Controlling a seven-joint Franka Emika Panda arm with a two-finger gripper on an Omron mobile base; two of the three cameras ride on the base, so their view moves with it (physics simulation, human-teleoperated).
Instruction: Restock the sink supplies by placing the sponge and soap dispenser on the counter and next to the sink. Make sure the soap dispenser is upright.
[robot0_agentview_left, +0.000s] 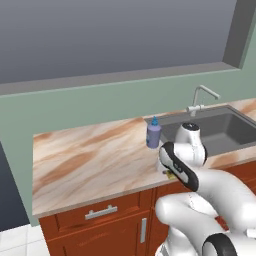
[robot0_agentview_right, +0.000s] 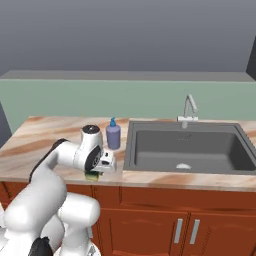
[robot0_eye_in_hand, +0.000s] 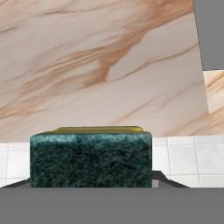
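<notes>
Hand view puts the sponge right at the bottom between our fingertips, green scrub side toward the camera and a strip of yellow behind it. It fills the space between the jaws, so we read the gripper as half closed and pinching the sponge.

From the right base view we see the gripper pointing down at the front lip of the counter, with the sponge showing yellow-green just under the hand. Whether the sponge rests on the stone or hangs just above it, we cannot tell.

Behind the hand, the soap dispenser stands upright on the counter, just beside the left rim of the sink. The faucet rises at the sink's back edge against the pale green wall.

To the left of the bottle, a wide stretch of marbled counter lies open. Below the front edge are red-brown cabinets and white floor tiles.
</notes>
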